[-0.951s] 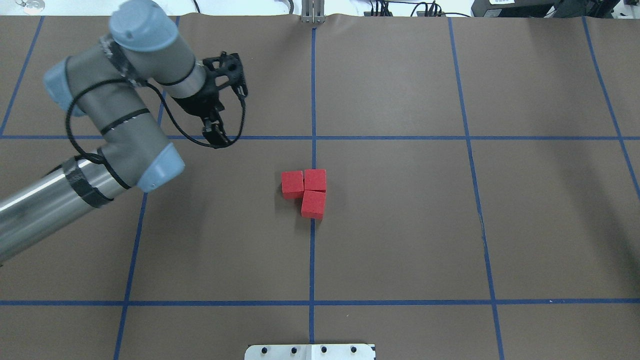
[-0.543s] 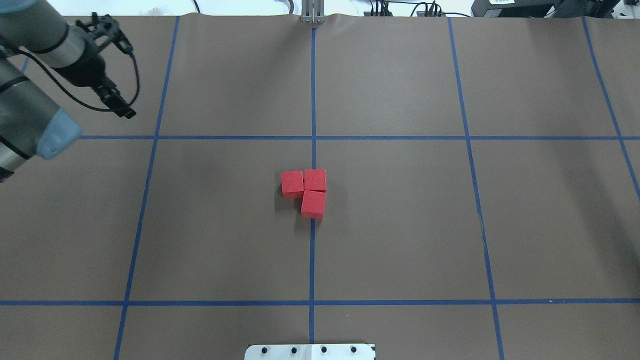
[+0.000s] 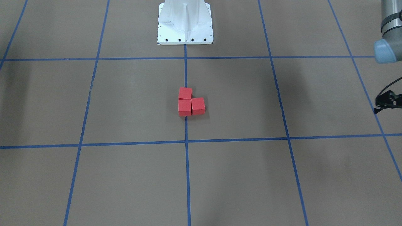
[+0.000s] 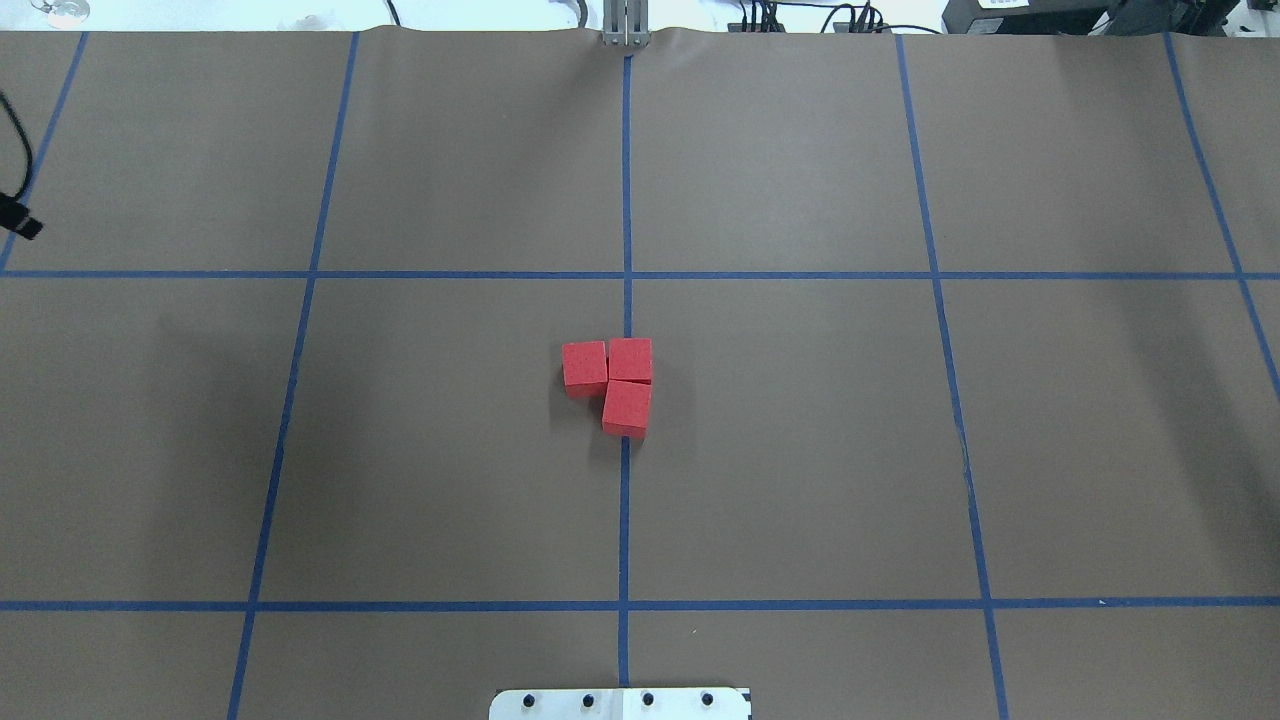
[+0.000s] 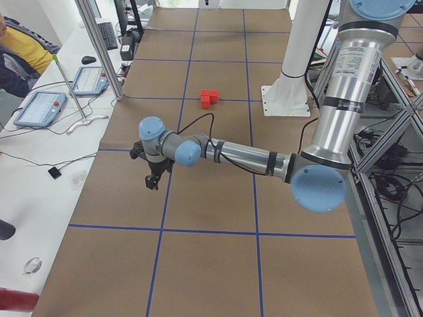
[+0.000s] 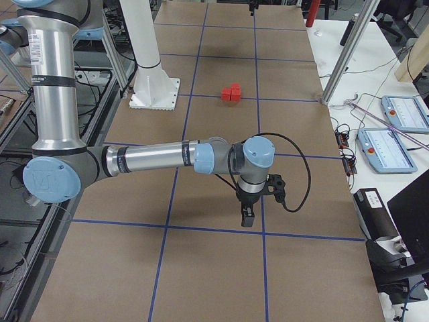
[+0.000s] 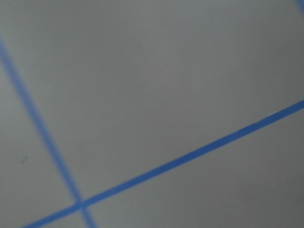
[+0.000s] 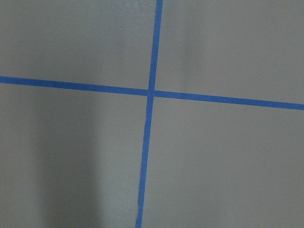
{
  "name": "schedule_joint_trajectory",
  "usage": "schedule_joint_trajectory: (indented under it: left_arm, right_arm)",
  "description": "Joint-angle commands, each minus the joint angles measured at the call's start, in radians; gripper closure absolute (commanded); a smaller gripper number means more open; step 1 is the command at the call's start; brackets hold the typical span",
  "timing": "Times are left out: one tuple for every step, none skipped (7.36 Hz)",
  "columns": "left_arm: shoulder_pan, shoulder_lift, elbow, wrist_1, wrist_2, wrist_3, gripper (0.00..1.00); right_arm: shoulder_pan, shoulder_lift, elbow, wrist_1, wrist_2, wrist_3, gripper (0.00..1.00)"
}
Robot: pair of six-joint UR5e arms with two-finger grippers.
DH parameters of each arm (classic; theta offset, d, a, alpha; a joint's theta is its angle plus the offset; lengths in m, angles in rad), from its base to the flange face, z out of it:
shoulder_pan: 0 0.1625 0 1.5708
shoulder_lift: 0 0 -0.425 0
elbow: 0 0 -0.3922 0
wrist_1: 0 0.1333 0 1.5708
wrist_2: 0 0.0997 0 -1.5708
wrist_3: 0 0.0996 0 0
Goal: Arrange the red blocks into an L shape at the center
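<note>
Three red blocks sit together at the table's center in an L, touching: one at the left (image 4: 584,364), one at the corner (image 4: 630,360), one toward the robot (image 4: 627,408). They also show in the front-facing view (image 3: 184,107). My left gripper (image 4: 20,222) is far off at the table's left edge, empty, its fingers apart; it also shows in the exterior left view (image 5: 153,181). My right gripper (image 6: 248,216) shows only in the exterior right view, low over the table far from the blocks; I cannot tell whether it is open or shut.
Brown paper with blue tape grid lines (image 4: 626,200) covers the table. The white robot base (image 3: 185,22) stands behind the blocks. Both wrist views show only paper and tape lines (image 8: 151,92). Tablets and cables lie beyond the far edge (image 5: 39,109).
My left arm has swung away from near the blocks to the table's left edge, almost out of the overhead view. The blocks have not moved.
</note>
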State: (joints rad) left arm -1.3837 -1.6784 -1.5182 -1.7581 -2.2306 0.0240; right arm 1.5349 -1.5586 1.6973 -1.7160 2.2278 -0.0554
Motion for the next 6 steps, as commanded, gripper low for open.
schedule_joint_trajectory:
  left_arm:
    - [-0.163, 0.119, -0.026, 0.031, 0.016, 0.007, 0.00]
    - [-0.170, 0.132, -0.086, 0.069, 0.017, 0.005, 0.00]
    - [-0.164, 0.126, -0.149, 0.194, 0.020, 0.010, 0.00]
    - [-0.164, 0.135, -0.178, 0.242, 0.023, 0.014, 0.00]
    - [-0.164, 0.135, -0.186, 0.246, 0.013, 0.011, 0.00]
    - [-0.164, 0.134, -0.189, 0.243, -0.015, 0.005, 0.00]
  right_arm:
    - [0.004, -0.003, -0.004, 0.001, 0.001, -0.004, 0.00]
    - [0.007, -0.003, -0.004, 0.001, 0.001, -0.004, 0.00]
    - [0.005, 0.000, -0.004, 0.001, 0.001, -0.003, 0.00]
    - [0.007, 0.000, -0.004, 0.001, 0.001, -0.003, 0.00]
    - [0.007, 0.000, -0.004, 0.001, 0.001, -0.003, 0.00]
    - [0.005, -0.001, -0.004, 0.001, 0.001, 0.000, 0.00]
